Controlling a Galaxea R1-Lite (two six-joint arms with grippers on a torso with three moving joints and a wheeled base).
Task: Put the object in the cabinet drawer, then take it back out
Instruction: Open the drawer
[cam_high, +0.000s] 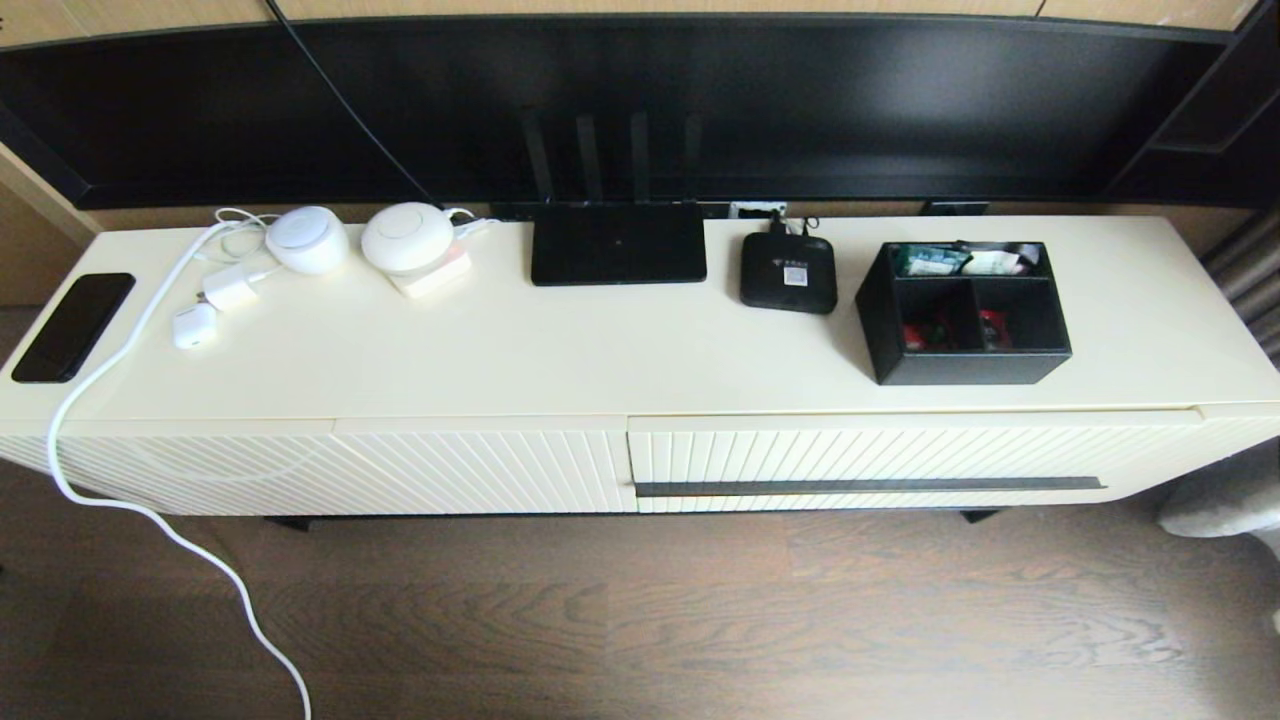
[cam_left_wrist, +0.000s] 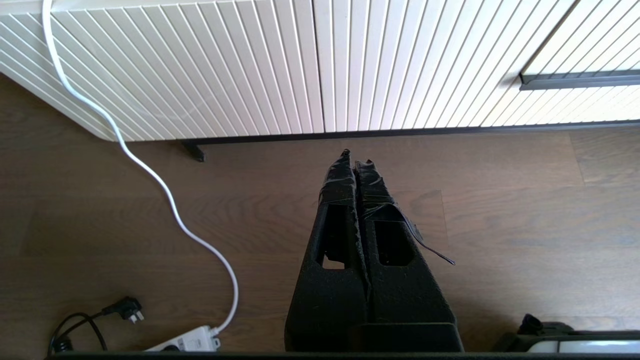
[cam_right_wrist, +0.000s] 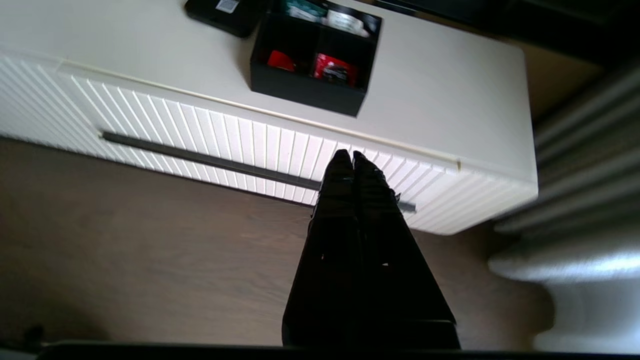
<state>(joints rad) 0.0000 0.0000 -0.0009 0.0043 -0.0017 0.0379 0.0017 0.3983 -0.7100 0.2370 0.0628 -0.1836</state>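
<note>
The black organizer box (cam_high: 965, 312) stands on the cabinet top at the right, with colourful packets in its three compartments; the right wrist view shows the same box (cam_right_wrist: 314, 57). Below it the cream drawer (cam_high: 880, 460) is closed, its ribbed front (cam_right_wrist: 240, 145) crossed by a long dark handle strip (cam_high: 868, 486). My right gripper (cam_right_wrist: 352, 155) is shut and empty, hanging over the floor in front of the drawer's right half. My left gripper (cam_left_wrist: 356, 157) is shut and empty, low over the floor before the ribbed panel (cam_left_wrist: 250, 65). Neither arm shows in the head view.
On the cabinet top are a flat black router (cam_high: 618, 243), a small black set-top box (cam_high: 788, 272), two white round devices (cam_high: 407, 236), chargers and a dark phone (cam_high: 72, 326). A white cable (cam_high: 150, 510) trails to a power strip (cam_left_wrist: 187, 341) on the wooden floor.
</note>
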